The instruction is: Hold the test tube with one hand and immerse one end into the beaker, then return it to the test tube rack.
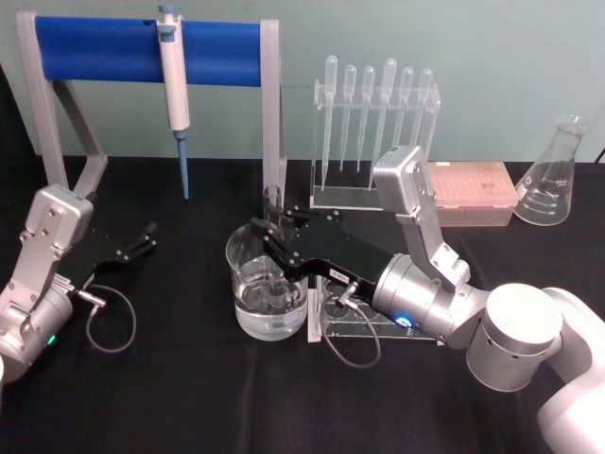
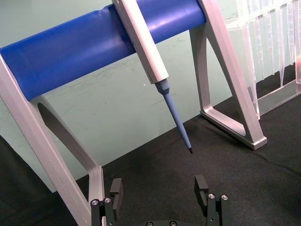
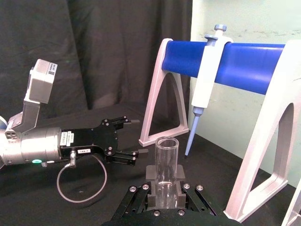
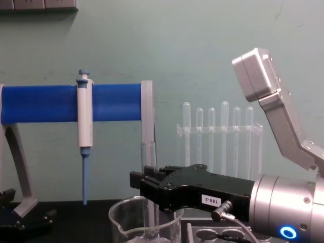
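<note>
The clear test tube (image 1: 273,200) stands upright over the beaker (image 1: 253,320), and my right gripper (image 1: 270,242) is shut on its middle. Its lower end reaches down inside the beaker, which holds some clear liquid. In the chest view the test tube (image 4: 148,154) rises above the black right gripper (image 4: 150,181) and runs down past the rim of the beaker (image 4: 121,223). The right wrist view shows the open top of the test tube (image 3: 165,157) standing free above the fingers (image 3: 150,172). My left gripper (image 1: 142,241) rests open at the left, and its fingers (image 2: 116,190) hold nothing.
A white-and-blue pipettor (image 1: 174,85) hangs on the blue-barred stand (image 1: 95,52) at the back left. Behind the beaker is a clear rack of plastic pipettes (image 1: 376,123), then a pink tip box (image 1: 473,189) and a conical flask (image 1: 553,175). A clear rack (image 1: 354,326) lies under my right wrist.
</note>
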You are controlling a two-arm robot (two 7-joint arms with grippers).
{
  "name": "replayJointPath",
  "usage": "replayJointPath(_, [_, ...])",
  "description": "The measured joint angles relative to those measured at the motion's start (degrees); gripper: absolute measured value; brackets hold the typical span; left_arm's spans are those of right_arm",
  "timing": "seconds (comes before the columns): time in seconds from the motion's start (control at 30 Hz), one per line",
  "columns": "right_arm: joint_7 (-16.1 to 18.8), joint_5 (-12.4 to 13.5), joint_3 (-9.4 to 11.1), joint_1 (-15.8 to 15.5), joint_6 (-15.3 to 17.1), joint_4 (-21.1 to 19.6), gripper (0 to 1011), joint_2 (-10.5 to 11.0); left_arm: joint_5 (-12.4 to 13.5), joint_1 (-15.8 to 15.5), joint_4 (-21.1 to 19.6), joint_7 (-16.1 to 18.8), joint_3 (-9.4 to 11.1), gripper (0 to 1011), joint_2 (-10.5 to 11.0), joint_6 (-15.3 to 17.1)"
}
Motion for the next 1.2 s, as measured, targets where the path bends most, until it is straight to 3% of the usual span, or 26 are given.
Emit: replayJointPath(1.2, [0.0, 0.0, 0.0, 0.0, 0.0, 0.0, 225, 0.0, 0.0, 0.0, 0.0, 0.0, 0.0, 1000, 0.0, 0.0])
